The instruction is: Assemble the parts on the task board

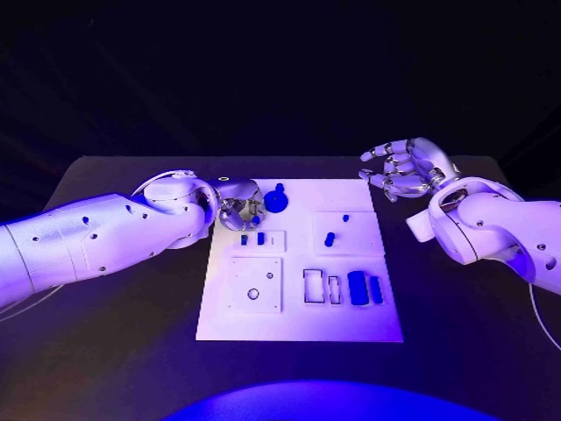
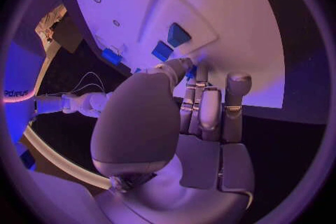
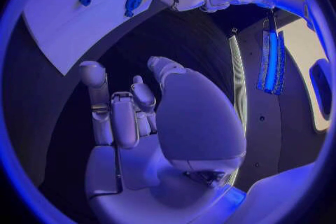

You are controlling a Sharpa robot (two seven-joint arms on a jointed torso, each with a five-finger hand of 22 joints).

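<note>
The white task board [image 1: 300, 316] lies in the middle of the table. My left hand [image 1: 239, 209] hangs over its far left corner, fingers curled down. Thumb and fingertips [image 2: 199, 75] are slightly apart just above the board, and a sliver of a small blue part [image 2: 190, 72] shows between them. A round blue part [image 1: 275, 200] stands right beside that hand. Two small blue pieces [image 1: 252, 238] stand in a raised plate below it, also seen as blue pieces [image 2: 170, 42] in the left wrist view. My right hand [image 1: 407, 168] hovers off the board's far right corner, fingers partly curled and holding nothing.
Two more small blue pieces [image 1: 337, 230] stand on the right-hand raised plate. Two long blue blocks [image 1: 365, 288] lie beside empty slots [image 1: 321, 287] near the board's right edge. A square plate with holes [image 1: 254, 285] sits at the near left. Black table [image 1: 117, 351] surrounds the board.
</note>
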